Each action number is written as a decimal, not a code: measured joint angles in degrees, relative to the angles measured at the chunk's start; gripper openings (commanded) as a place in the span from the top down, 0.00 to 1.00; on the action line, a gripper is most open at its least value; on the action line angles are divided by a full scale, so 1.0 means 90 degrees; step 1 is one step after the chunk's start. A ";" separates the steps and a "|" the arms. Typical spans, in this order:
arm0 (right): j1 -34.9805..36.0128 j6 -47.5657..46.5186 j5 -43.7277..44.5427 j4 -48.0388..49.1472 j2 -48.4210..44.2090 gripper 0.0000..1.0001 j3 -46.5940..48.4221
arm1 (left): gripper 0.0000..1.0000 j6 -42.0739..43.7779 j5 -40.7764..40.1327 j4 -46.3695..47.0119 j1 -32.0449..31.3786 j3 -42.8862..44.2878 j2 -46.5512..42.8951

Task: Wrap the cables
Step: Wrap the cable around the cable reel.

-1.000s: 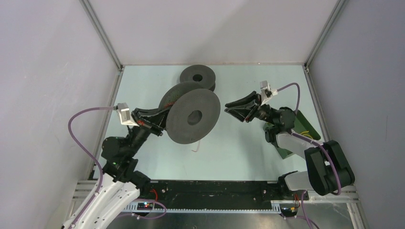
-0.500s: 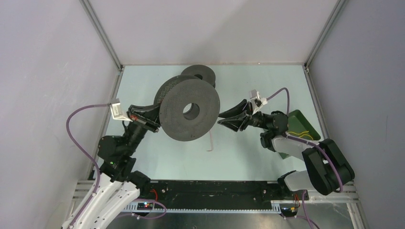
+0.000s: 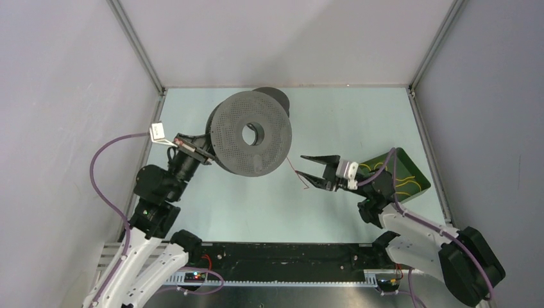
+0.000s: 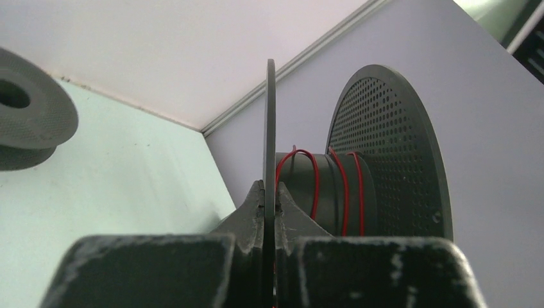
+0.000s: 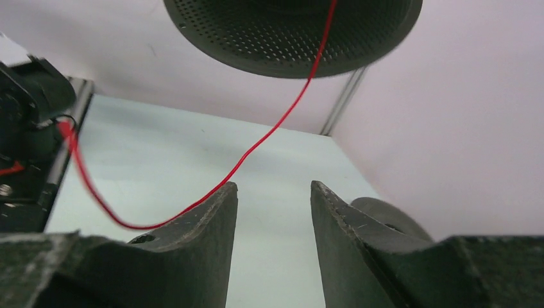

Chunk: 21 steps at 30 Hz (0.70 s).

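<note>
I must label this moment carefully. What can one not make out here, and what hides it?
Red cable, loose end: blurred at left in right wrist view; too thin in top view.
Second spool: cut by left edge in left wrist view; mostly behind held spool in top view.
Yellow cable: partly covered by right arm in top view.

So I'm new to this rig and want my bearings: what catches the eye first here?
A big dark grey perforated spool is held aloft at centre-left, one flange pinched edge-on by the left gripper. A red cable loops round its hub and trails loose down to the right gripper, whose fingers stand open and do not pinch it.
</note>
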 measured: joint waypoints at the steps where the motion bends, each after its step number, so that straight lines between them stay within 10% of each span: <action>1: 0.0090 -0.0345 0.0051 -0.0172 -0.0117 0.49 -0.0015 | 1.00 -0.0073 0.0015 -0.0095 0.0066 0.0039 0.0041; 21: 0.1008 -0.3529 -0.0109 -0.1367 -0.0274 0.53 0.0029 | 1.00 -0.1484 0.1423 -0.0665 0.1110 0.0323 0.0469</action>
